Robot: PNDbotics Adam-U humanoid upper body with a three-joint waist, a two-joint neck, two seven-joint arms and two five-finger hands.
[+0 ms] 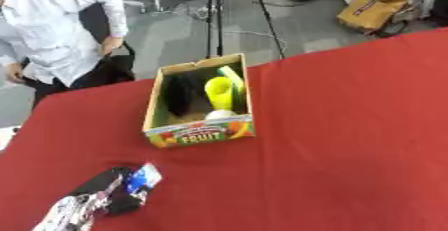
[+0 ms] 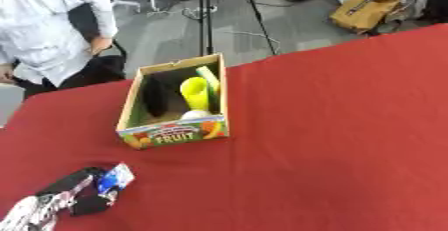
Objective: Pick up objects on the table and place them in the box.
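**Left hand low on red tabletop, fruit box already holding items**

Seen from above: a red tabletop (image 1: 350, 150), lying askew across the view. Near its far left part stood an open cardboard box (image 1: 200, 134) with "FRUIT" printed on the colourful front panel. Inside, packed close together: a dark object (image 1: 179, 95) against the left wall, a yellow item (image 1: 220, 92) standing upright in the middle, a green piece (image 1: 234, 77) leaning along the right wall, and something white (image 1: 220, 115) at the front.

In the lower left corner, well apart from the box, lay the left hand (image 1: 103, 192), black with silver parts, fingers (image 1: 131, 204) curled round a small blue-and-white packet (image 1: 143, 178). Nothing stood between hand and box but bare red cloth.

Beyond the far edge: grey floor, a black tripod (image 1: 214, 20), a tan bag (image 1: 374, 9). Right hand not shown in either view.
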